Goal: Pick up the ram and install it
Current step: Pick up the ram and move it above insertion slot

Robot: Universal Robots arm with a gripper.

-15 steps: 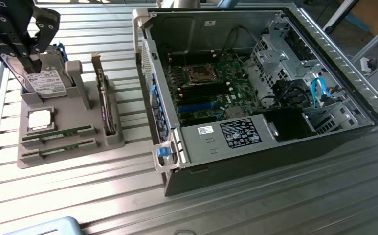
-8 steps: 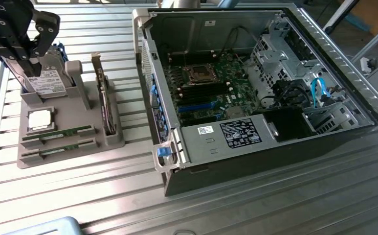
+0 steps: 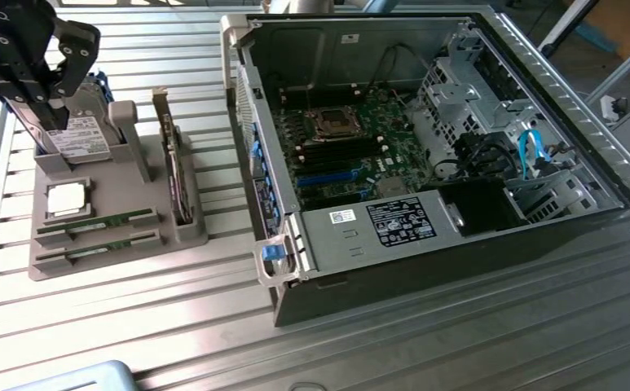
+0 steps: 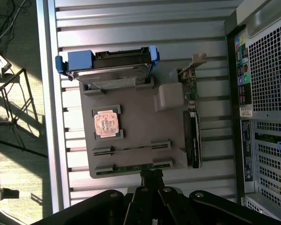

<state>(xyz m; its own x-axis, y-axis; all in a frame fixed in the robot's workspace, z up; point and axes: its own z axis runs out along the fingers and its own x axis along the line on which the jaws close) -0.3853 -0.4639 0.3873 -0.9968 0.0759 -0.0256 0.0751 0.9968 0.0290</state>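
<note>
Two ram sticks point(image 3: 97, 221) in holder point(image 3: 108, 262)

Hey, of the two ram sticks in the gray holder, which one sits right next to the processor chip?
The ram stick in the slot beside the processor; the other ram stick lies one slot further out, along the holder's edge.

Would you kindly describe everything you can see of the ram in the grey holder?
The ram is a thin green board standing on its long edge in a slot of the grey holder, beside a second like stick. Nothing else touches it; the gripper hangs apart, over the ram sticks' side of the holder.
</note>
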